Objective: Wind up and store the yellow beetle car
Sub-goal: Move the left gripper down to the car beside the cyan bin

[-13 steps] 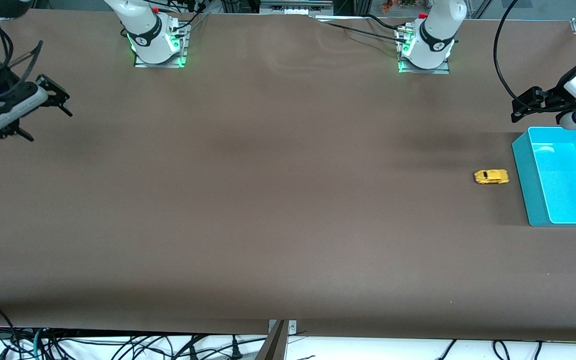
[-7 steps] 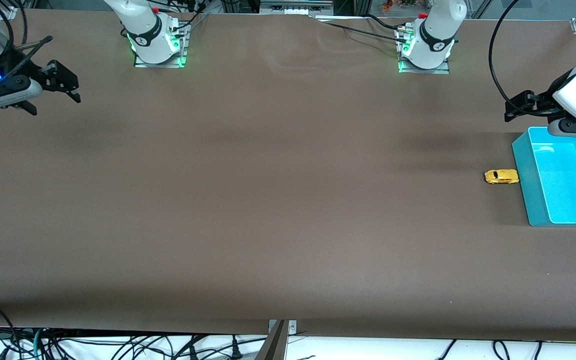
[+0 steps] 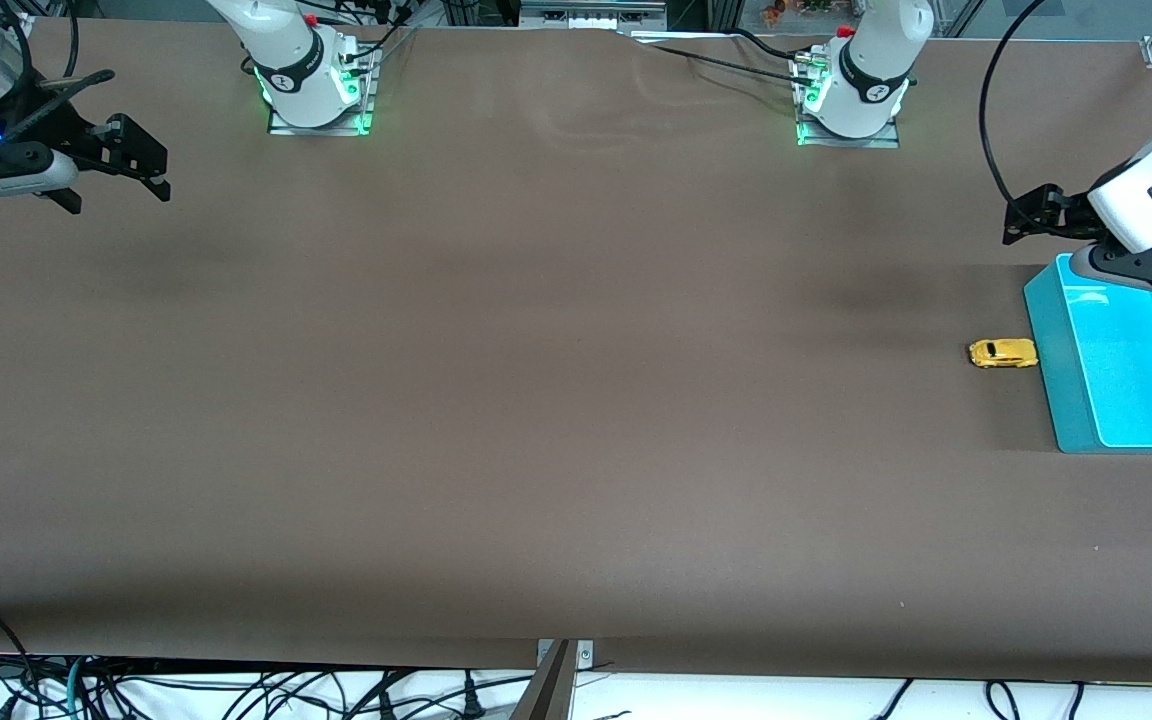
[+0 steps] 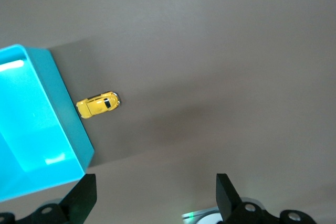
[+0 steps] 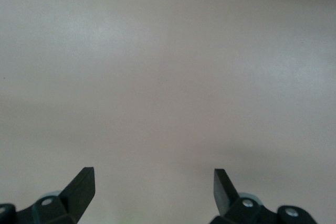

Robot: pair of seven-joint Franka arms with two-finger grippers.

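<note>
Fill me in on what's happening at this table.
Nothing is being held at this moment. The yellow toy car sits on the table right beside the blue bin, at the left arm's end, not in it. The left gripper hangs open above the table by the bin's corner. The right gripper waits open over its own end of the table.
</note>
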